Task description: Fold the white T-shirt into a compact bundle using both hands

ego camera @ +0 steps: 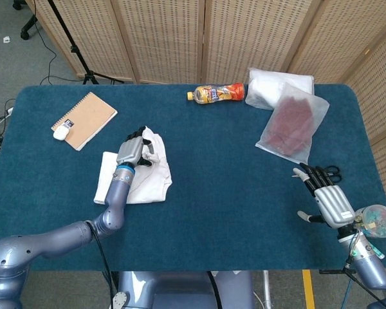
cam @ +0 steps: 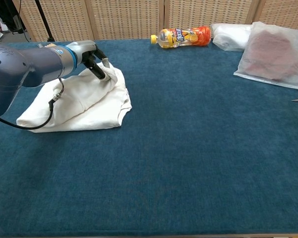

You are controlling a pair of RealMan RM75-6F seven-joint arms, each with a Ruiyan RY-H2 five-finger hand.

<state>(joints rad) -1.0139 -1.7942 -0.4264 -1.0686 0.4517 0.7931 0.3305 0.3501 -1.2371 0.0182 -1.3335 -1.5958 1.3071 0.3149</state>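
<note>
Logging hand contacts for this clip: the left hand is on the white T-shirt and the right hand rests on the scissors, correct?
Partly. The left hand is on the white T-shirt, but the head view shows the right hand open above the scissors.

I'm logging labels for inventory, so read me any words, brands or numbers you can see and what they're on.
Bottle: it has a printed orange and yellow label, but the lettering is too small and blurred to read.
Notebook: no text visible on its cover.
Bag: no print visible.
No other text shows.
</note>
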